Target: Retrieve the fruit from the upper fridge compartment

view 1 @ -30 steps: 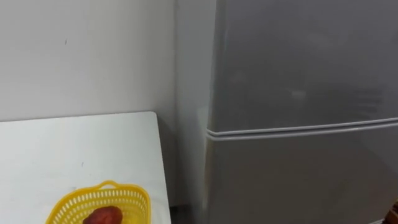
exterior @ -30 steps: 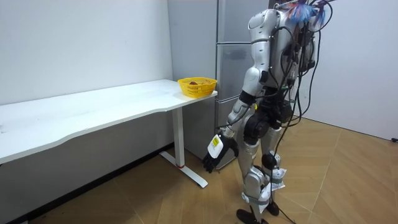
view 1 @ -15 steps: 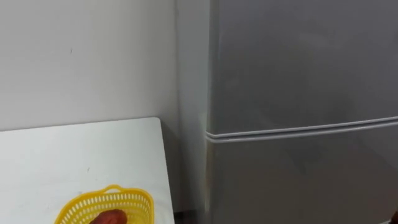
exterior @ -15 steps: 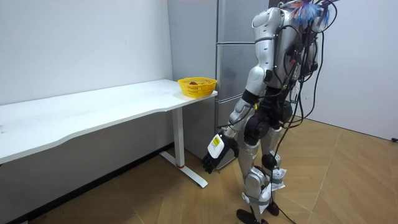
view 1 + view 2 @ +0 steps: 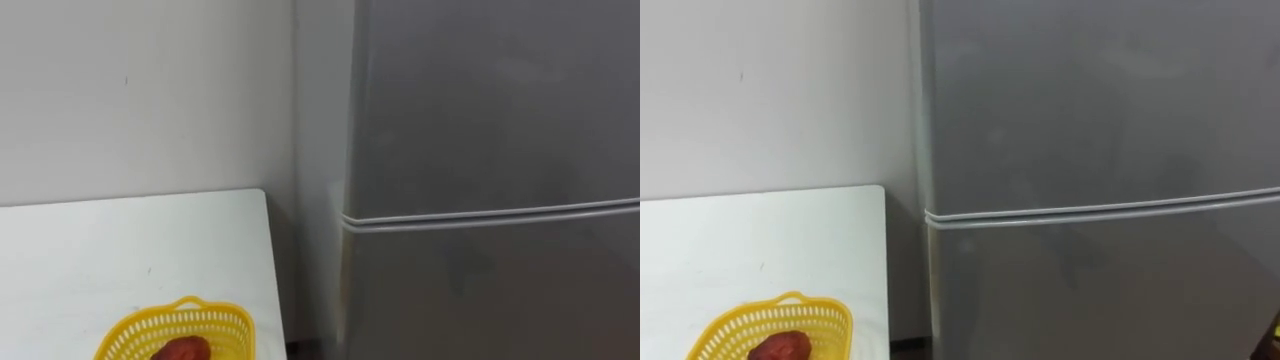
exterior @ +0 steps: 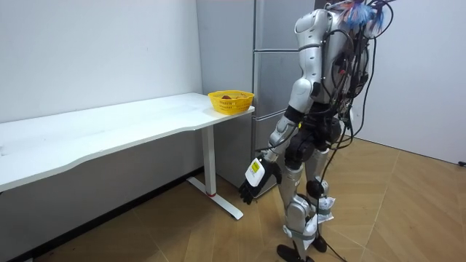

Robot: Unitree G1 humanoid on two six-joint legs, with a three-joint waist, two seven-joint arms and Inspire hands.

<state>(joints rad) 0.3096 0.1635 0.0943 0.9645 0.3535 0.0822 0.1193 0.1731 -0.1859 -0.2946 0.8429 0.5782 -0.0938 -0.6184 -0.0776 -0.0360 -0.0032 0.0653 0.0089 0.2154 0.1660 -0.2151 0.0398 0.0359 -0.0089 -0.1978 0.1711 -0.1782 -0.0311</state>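
A grey fridge point(image 5: 490, 100) stands right in front of me, both doors closed. A pale seam point(image 5: 490, 213) splits the upper door from the lower door point(image 5: 490, 290). In the room view I stand upright facing the fridge point(image 6: 273, 73), close to it. My left hand point(image 6: 251, 188) hangs low beside my leg at knee height, fingers relaxed and empty, well below the doors.
A white table point(image 5: 100, 250) abuts the fridge on my left, against a white wall. Near its corner sits a yellow plastic basket point(image 5: 185, 332) holding a red fruit-like thing point(image 5: 180, 350). Wooden floor lies behind me point(image 6: 408, 211).
The eye view has shifted slightly, so the fridge edge and basket sit a little further right. In the room view my torso straightened and my left hand swung slightly.
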